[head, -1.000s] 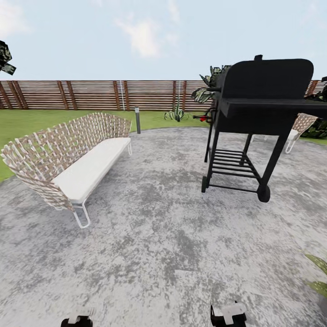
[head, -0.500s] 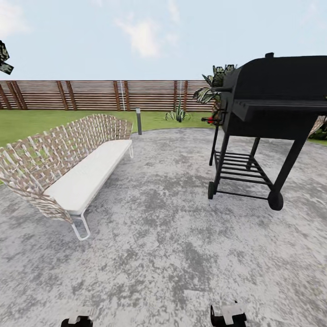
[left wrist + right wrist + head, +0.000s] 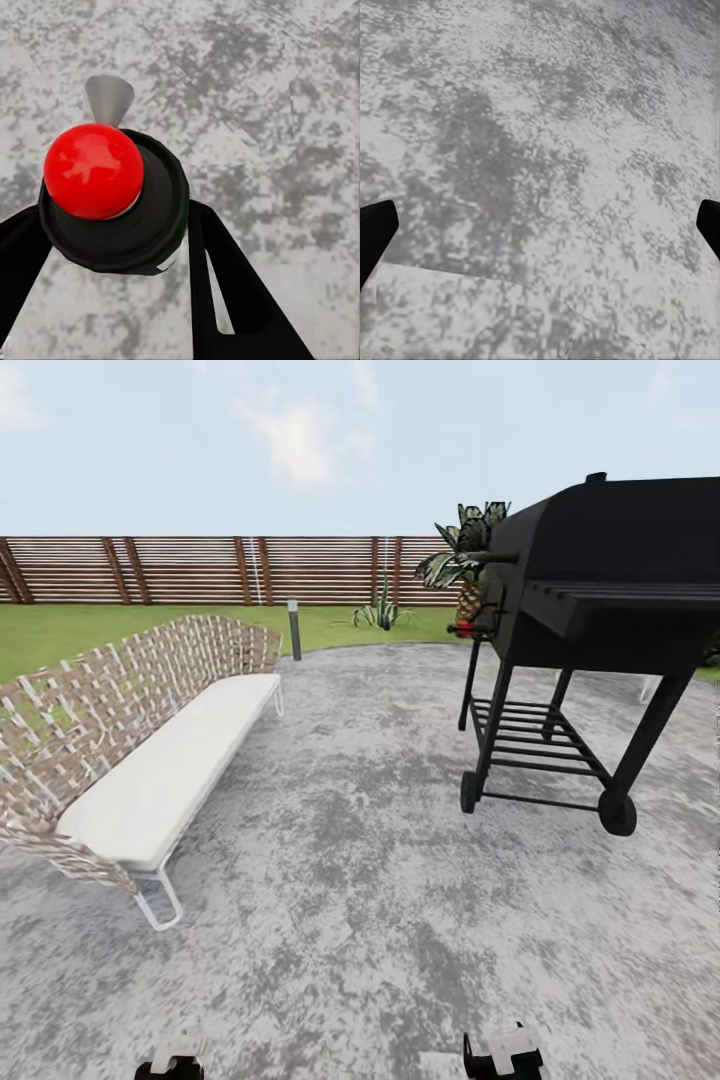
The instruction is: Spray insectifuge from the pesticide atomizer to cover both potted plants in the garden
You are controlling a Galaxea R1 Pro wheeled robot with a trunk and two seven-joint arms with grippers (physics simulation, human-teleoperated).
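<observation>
Black grill ahead, red-capped bottle in left jaws

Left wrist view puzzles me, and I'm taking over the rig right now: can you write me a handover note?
Left gripper: closed on a dark bottle with a red knob, apparently the pesticide atomizer.
Right gripper: open, empty, over the stone patio.
The robot stands on the patio between the wicker bench and the black grill.
Done: pickup, seemingly.
Left: reach both potted plants and spray them.
</observation>
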